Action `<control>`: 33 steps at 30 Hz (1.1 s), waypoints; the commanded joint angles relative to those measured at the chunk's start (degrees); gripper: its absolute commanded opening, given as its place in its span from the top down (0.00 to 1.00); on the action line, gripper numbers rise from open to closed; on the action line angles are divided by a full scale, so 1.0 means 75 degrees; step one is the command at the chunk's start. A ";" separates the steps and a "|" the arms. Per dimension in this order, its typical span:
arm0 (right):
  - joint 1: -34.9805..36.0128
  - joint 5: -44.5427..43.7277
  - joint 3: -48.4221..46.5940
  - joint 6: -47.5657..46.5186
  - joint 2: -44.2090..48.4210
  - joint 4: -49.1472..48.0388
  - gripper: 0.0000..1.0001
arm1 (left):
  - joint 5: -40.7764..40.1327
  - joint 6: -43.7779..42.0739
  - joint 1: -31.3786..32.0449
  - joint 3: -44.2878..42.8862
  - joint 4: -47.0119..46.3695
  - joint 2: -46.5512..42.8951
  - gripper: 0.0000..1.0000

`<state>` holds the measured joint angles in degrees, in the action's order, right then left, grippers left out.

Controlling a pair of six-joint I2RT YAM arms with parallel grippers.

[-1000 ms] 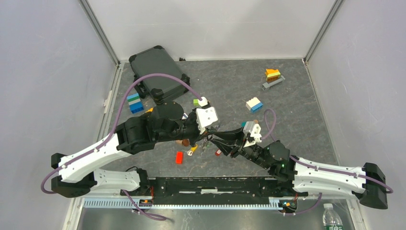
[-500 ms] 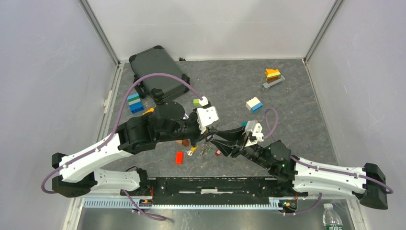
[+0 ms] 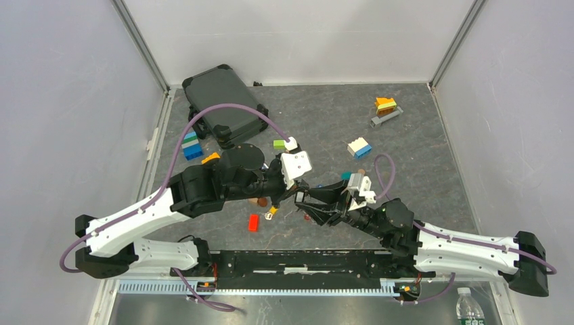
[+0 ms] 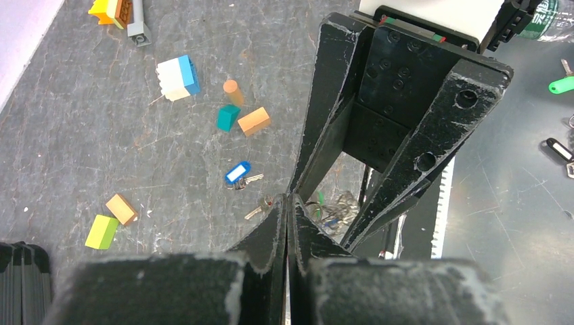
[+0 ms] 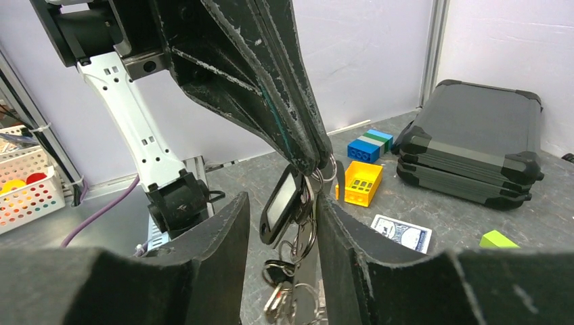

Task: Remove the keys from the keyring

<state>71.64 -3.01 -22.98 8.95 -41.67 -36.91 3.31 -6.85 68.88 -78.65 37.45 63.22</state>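
Observation:
In the right wrist view my left gripper reaches down from above, shut on the top of the keyring. A black-headed key and more keys hang below it. My right gripper is open, one finger on each side of the hanging bunch. The top view shows the left gripper and the right gripper meeting tip to tip at the table's middle. From the left wrist, the left gripper is pressed shut, with the bunch of keys dangling below. A blue-headed key and another key lie loose on the table.
A black case sits at the back left with a blue-green brick beside it. A red brick, a white-blue brick and orange-grey bricks lie scattered. A yellow brick and a banknote lie near the grippers.
My right gripper has opened wider and hardly moved. The left gripper stays shut on the keyring.

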 commanded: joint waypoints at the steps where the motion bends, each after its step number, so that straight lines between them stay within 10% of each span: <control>1: 0.0047 -0.0097 -0.0078 -0.0026 0.0014 -0.0296 0.57 | 0.0098 0.0236 0.0024 -0.0051 -0.0535 -0.0049 0.98; 33: 0.0093 -0.1217 -0.0153 -0.0789 -0.0253 0.1301 0.57 | -0.0328 0.0233 0.0024 0.0112 -0.0525 -0.0365 0.98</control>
<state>71.99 -10.26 -22.98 4.40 -43.99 -28.36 2.48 -6.85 68.86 -78.02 35.86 61.49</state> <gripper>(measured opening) 0.434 0.025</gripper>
